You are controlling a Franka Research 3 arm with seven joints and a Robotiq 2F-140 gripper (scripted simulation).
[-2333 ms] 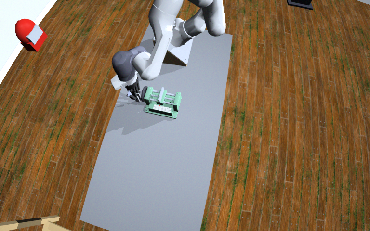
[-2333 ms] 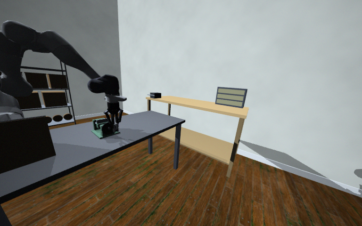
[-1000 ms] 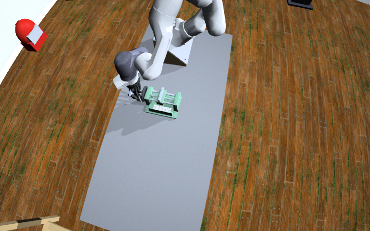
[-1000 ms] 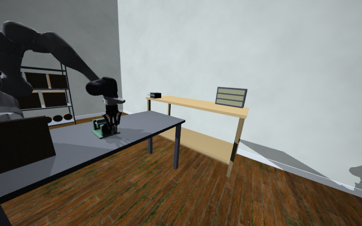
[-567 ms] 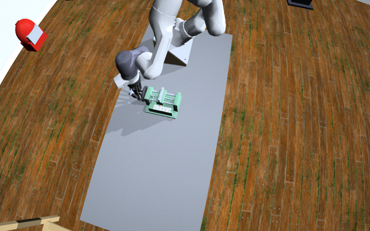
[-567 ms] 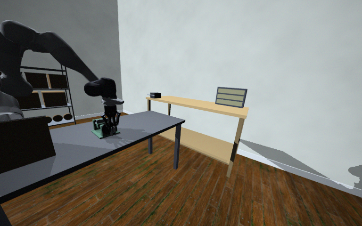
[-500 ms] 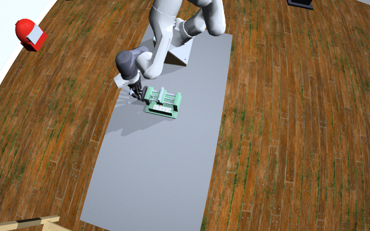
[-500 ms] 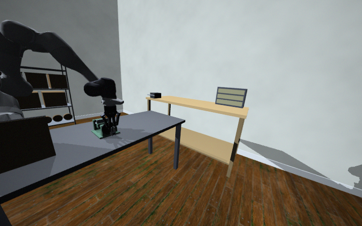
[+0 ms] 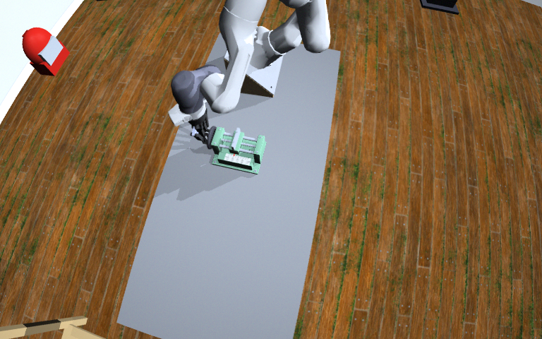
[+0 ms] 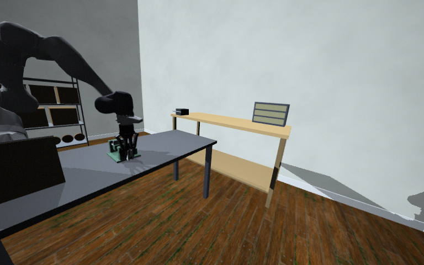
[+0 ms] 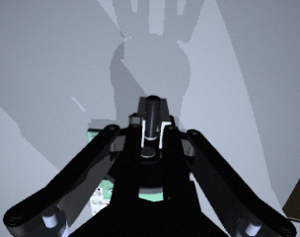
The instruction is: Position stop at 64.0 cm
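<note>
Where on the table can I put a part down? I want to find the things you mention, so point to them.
In the top view, the table [image 9: 224,260] [image 10: 175,141] [image 11: 219,99] offers broad room below the green fixture [image 9: 240,169] [image 10: 114,156] [image 11: 151,196], and a strip between it and the right edge. It's crowded left, where the pincer [image 9: 197,136] [image 10: 129,157] [image 11: 152,108] grips the crank handle [image 11: 151,116].
</note>
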